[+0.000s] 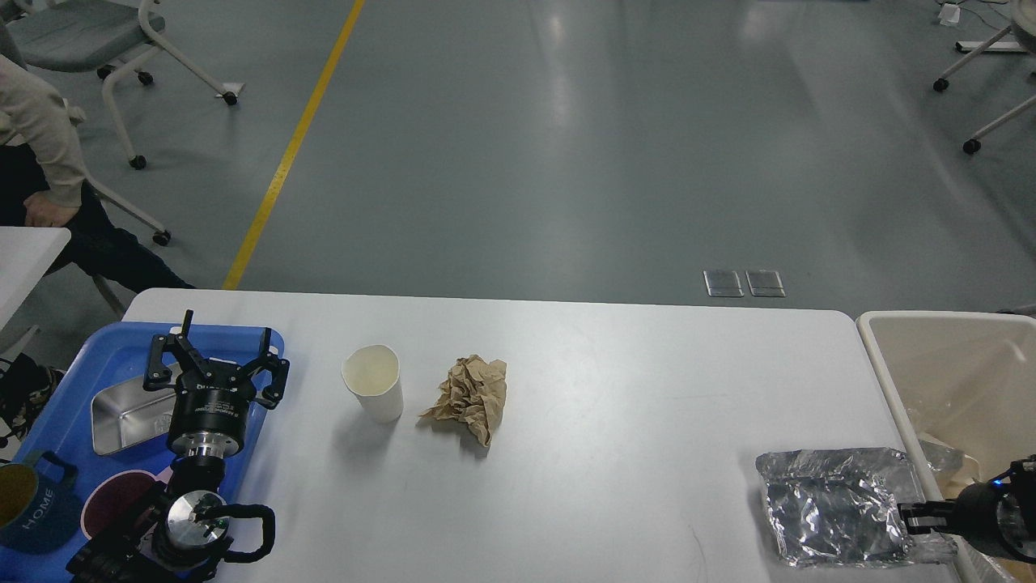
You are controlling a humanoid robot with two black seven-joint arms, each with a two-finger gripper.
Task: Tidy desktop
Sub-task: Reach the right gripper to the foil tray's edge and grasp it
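Observation:
The white desktop point(615, 380) holds a white paper cup point(374, 390) standing upright, a crumpled brown paper point(472, 395) just right of it, and a crumpled silver foil bag point(834, 518) near the front right corner. My left gripper point(217, 358) is open and empty over the right part of the blue tray point(97, 356). My right gripper point(908, 512) comes in from the right edge. Its thin dark tip is at the foil bag's right edge. Its fingers cannot be told apart.
The blue tray at the front left holds a metal box point(121, 413), a blue mug point(28, 502) and a dark red dish point(113, 495). A beige bin point(872, 334) stands against the table's right end. A person sits at the far left, with chairs on the floor.

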